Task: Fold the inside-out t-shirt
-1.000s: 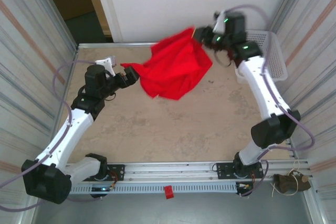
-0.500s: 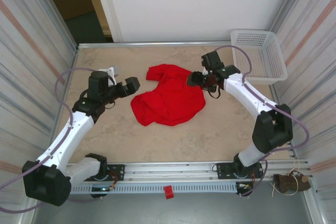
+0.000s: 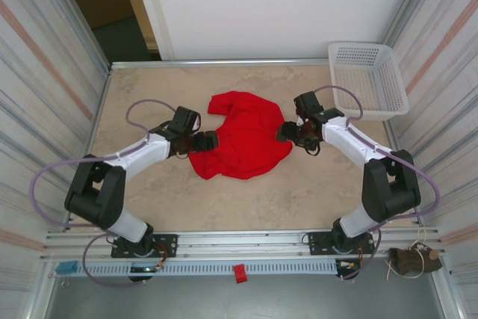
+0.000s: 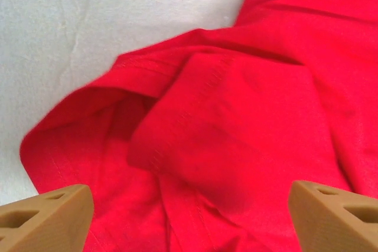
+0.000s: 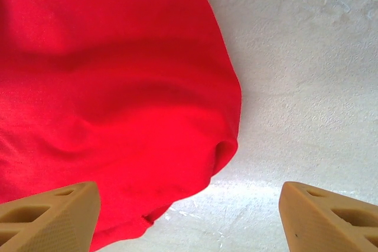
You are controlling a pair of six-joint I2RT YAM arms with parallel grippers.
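Both grippers stand wide open and empty, the left gripper at the left edge and the right gripper at the right edge of the red t-shirt, which lies crumpled in the middle of the table. Closing here could, I judge, pinch several bunched layers or slip off a loose fold, lifting a lump instead of a flat edge. No label or writing is readable on it, nor on the basket at the far right corner.

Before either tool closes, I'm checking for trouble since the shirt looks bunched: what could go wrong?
1. The t-shirt lies crumpled; the left tool, open over overlapped folds, may pinch several layers.
2. The right tool, open at the rounded edge, could miss cloth or scrape the table.
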